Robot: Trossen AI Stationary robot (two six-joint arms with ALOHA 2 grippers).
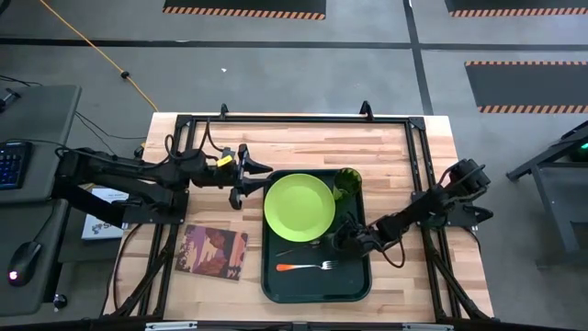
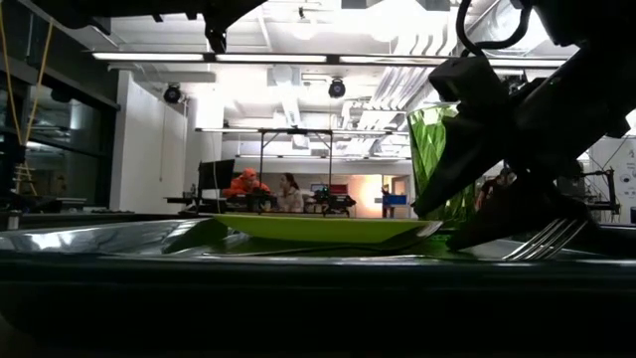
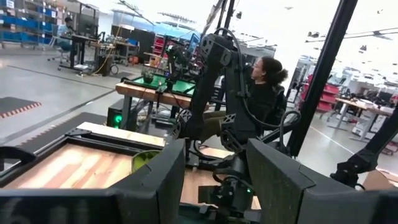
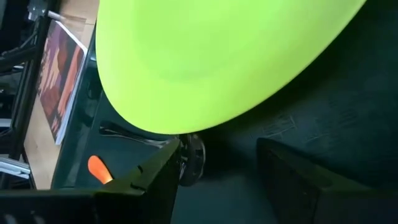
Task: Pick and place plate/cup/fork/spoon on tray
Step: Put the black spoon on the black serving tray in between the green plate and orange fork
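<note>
Now, taking the tray [image 1: 317,287] as landmark and going from its near edge to the far one. Fork [image 1: 306,267] lies inside near the front rim, orange handle toward the tray's left wall, tines toward the middle. Just behind it the spoon [image 1: 299,250] lies on the tray floor, its bowl at the plate's near edge. Right gripper [image 1: 341,235] is low over the tray's right half, beside the plate; fingers are spread apart w/ the spoon bowl by one finger, not clamped. Plate [image 1: 299,204] fills the far half. Cup [image 1: 347,182] stands upright in the far right corner. Left gripper [image 1: 253,176] hovers off the tray's far left corner; jaws open, holding nothing. Patterned mat [image 1: 213,253] lies left of the tray.
</note>
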